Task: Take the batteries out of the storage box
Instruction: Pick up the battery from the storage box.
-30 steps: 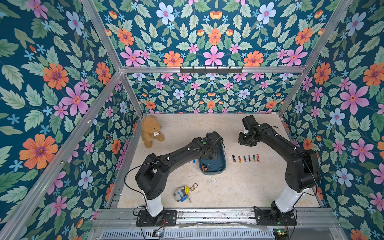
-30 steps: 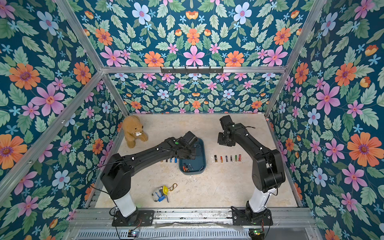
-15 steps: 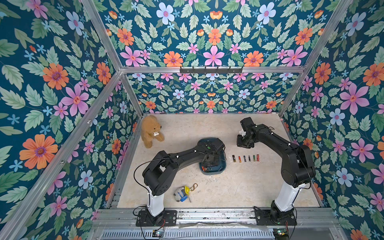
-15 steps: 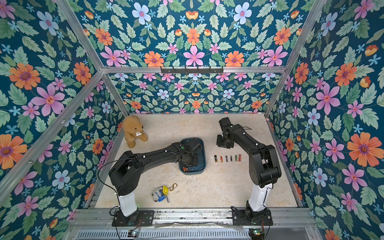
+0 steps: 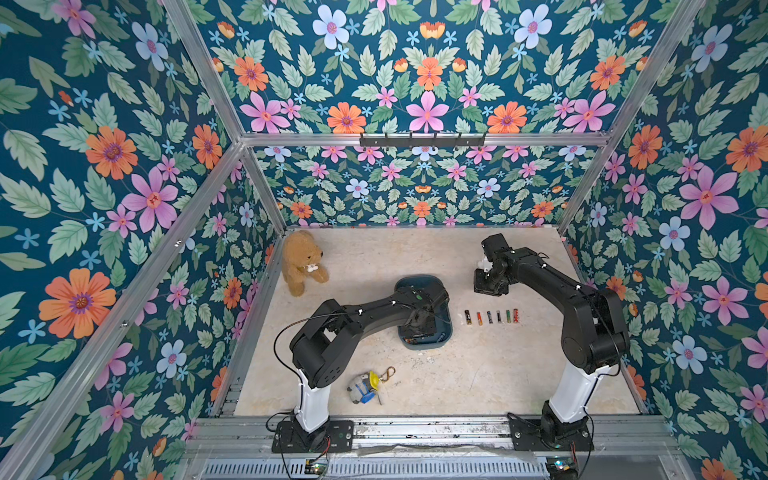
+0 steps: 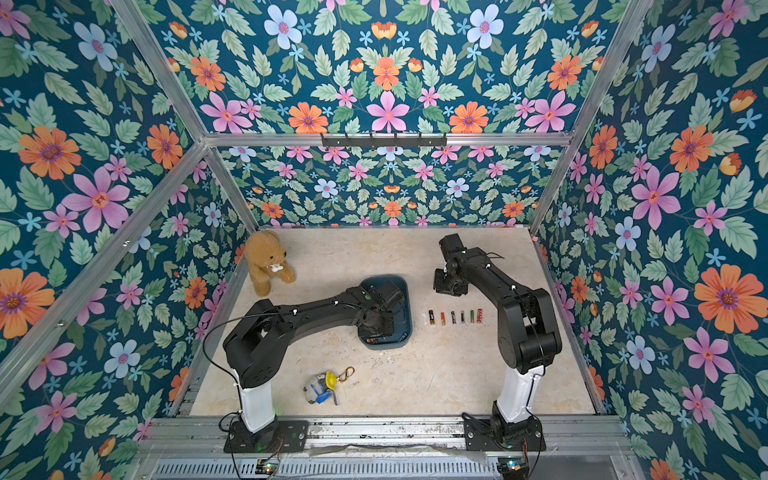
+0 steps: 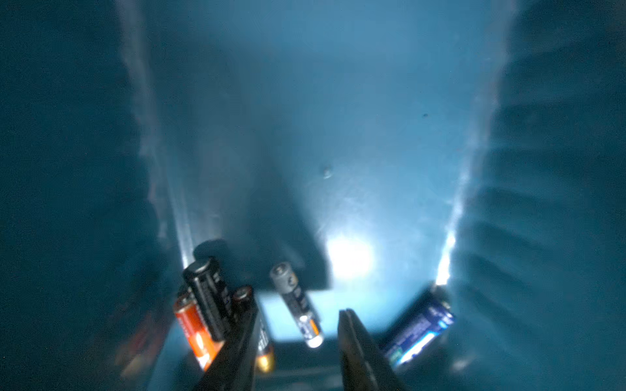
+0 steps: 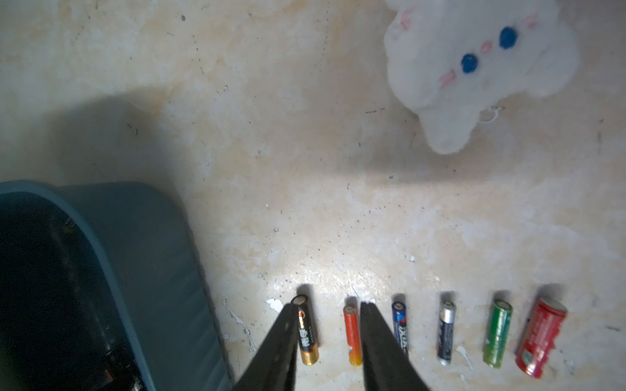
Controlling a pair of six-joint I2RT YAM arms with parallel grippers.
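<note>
The storage box [image 5: 449, 328] [image 6: 409, 320] is a dark teal tray at the table's middle. My left gripper [image 5: 419, 324] [image 6: 376, 322] is down inside it, open. In the left wrist view a grey battery [image 7: 298, 301] lies loose between the jaws of the left gripper [image 7: 298, 306]. A black battery [image 7: 207, 298] and an orange one [image 7: 194, 331] lie to one side, a blue one [image 7: 418, 330] to the other. Several batteries [image 5: 491, 317] [image 6: 456, 317] lie in a row right of the box. My right gripper [image 5: 484, 284] [image 8: 328, 306] hovers open and empty above that row.
A brown teddy bear [image 5: 301, 262] sits at the back left. A white plush [image 8: 474, 64] lies under the right arm, behind the battery row. A small keychain toy [image 5: 365, 386] lies near the front. Floral walls close in three sides.
My left gripper has moved from the box's far end toward its near end and sunk into it. The right gripper has drifted slightly forward and left, staying open.
</note>
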